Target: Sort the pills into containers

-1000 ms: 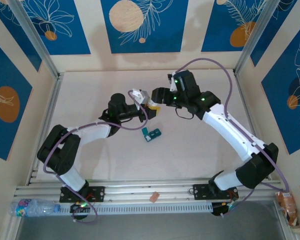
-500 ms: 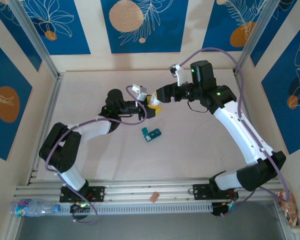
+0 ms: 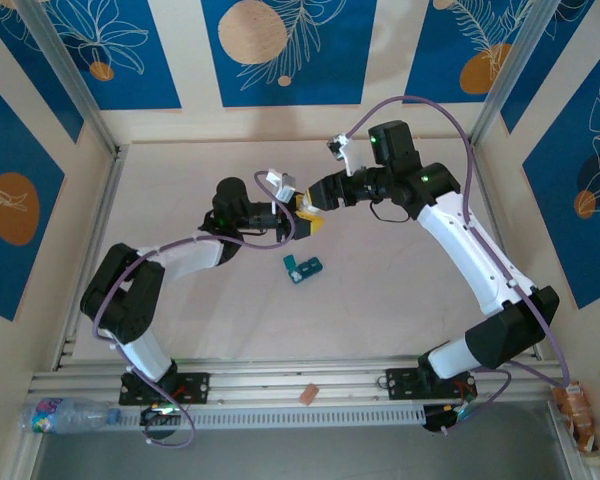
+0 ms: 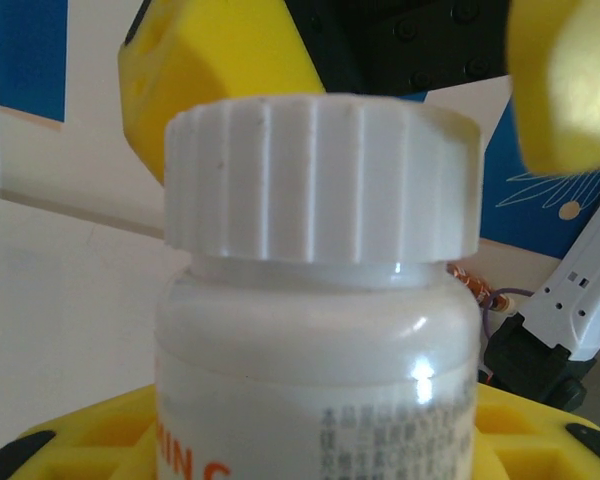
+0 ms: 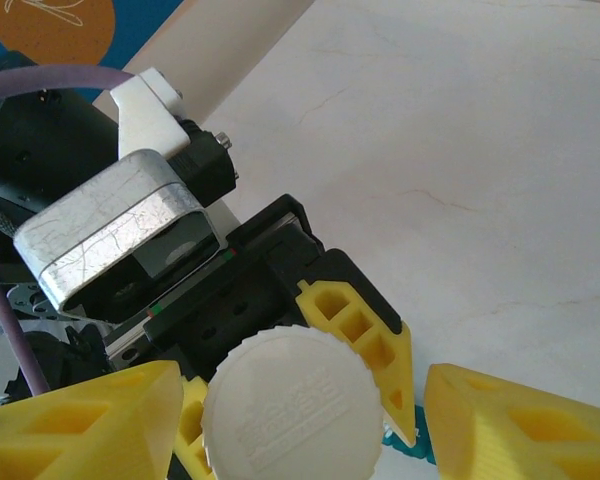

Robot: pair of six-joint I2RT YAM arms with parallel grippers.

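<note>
**Bottle Gripped, Cap Not Pinched**

From above, the left gripper [image 3: 296, 216] and right gripper [image 3: 310, 202] meet. The green pill box [image 3: 303, 267] lies near them on the table [image 3: 380, 300], untouched.

Left wrist: the left fingers [image 4: 80, 445] clamp a white bottle [image 4: 320, 340].

Right wrist: the right fingers [image 5: 80, 420] sit loose beside its cap [image 5: 292, 405].

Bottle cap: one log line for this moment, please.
left tool: holds bottle | right tool: open, straddling cap | organiser: on table, untouched

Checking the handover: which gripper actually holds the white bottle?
The left gripper, clamped on the bottle below; the right gripper merely straddles the ribbed cap, one finger clearly apart from it.
</note>
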